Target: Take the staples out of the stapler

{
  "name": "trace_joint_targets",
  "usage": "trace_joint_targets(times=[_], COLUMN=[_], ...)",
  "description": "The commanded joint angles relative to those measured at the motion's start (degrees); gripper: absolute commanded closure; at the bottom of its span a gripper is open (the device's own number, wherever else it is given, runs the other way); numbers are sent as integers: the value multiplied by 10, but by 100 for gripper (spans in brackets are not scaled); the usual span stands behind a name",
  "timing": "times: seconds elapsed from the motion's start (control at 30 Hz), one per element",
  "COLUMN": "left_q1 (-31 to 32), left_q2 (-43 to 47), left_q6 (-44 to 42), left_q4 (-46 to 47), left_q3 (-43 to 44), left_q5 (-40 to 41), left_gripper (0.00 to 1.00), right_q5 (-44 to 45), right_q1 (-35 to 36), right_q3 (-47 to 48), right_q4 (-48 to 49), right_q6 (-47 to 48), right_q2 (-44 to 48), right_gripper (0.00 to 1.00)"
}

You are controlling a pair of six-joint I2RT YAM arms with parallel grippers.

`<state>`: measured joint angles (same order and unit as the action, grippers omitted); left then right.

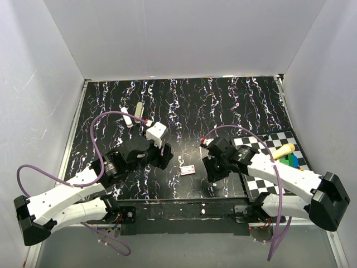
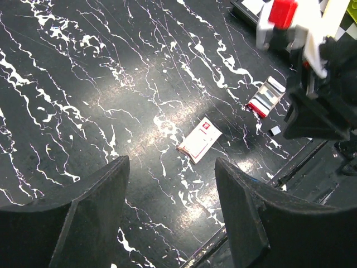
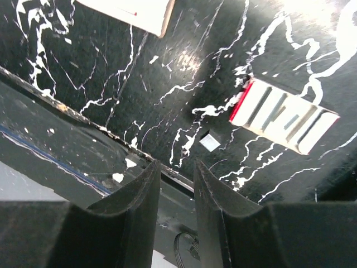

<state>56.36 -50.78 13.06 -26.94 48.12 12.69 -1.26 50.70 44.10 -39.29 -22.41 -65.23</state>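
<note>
Stapler (image 1: 133, 114) lies well apart from the spread left end effector (image 2: 170, 167) and the narrowly parted right end effector (image 3: 177, 170), both empty; approach it squarely.

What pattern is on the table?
The table is black with white squiggly veins, like marble. Best seen in the left wrist view.
</note>
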Motion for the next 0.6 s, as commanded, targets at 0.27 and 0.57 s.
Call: trace_joint_targets(times=[0.27, 0.57], left_q1=[-3, -3], left_q2=[17, 6], left_q6=[7, 7], left_q4=[-1, 1], left_q3=[-11, -10], left_q5=[9, 6], left_gripper=[37, 37], right_q5=[73, 64], right_q1=[64, 71], right_q3=[-30, -54], right_q4=[-47, -35], right_q6=[-88, -114], right_q2=[-36, -31], right_gripper=[62, 63])
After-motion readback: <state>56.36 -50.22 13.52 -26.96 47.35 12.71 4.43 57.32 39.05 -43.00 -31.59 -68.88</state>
